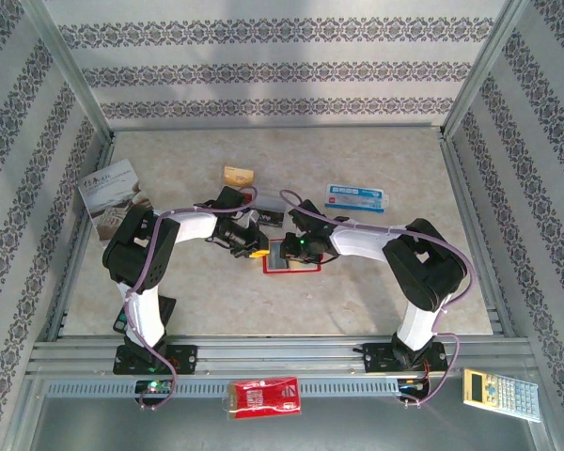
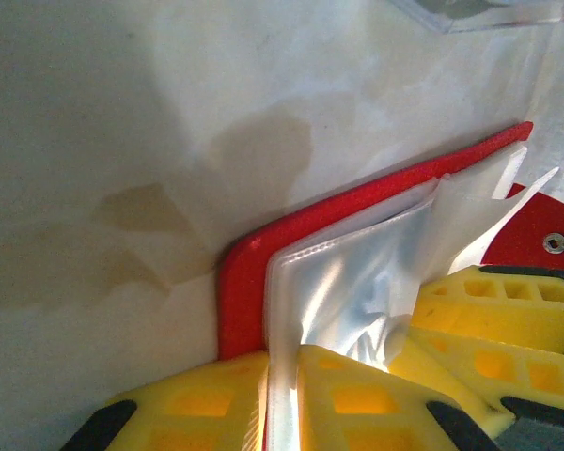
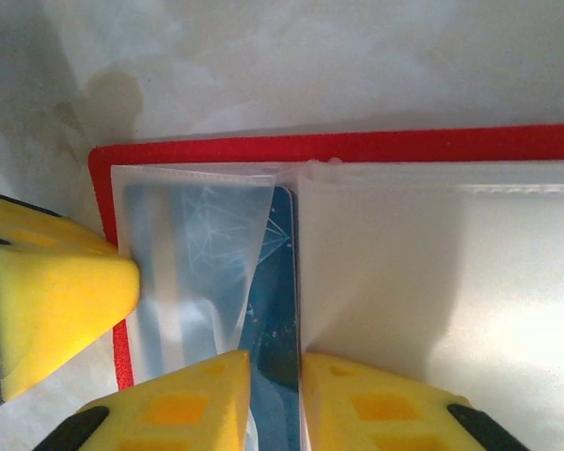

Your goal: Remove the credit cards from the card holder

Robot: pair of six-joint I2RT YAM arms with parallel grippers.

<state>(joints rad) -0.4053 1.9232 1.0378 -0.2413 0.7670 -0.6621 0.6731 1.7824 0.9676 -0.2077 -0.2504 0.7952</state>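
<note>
The card holder [image 3: 357,146] is red, its pockets [image 3: 432,272] pale, the credit card [image 3: 277,310] dark blue.

Quick count: one red card holder [image 1: 277,261]. Two credit cards that I can make out: orange-yellow card [image 1: 238,175], dark blue card [image 3: 274,319]. One brochure [image 1: 111,193], one red packet [image 1: 263,395], one calculator [image 1: 501,395], one pale blue-white flat item [image 1: 359,197]. My grippers, two: left gripper [image 2: 282,413], right gripper [image 3: 274,409].

My left arm [image 1: 146,305] and right arm [image 1: 415,315] pair white links with black joints, each on a black base, a lilac cable [image 1: 466,272] looping along each. My left gripper [image 2: 282,404] and right gripper [image 3: 277,404] wear yellow fingers [image 2: 357,404] moulded with square recesses, with black inserts [image 2: 103,423] at their outer corners.
</note>
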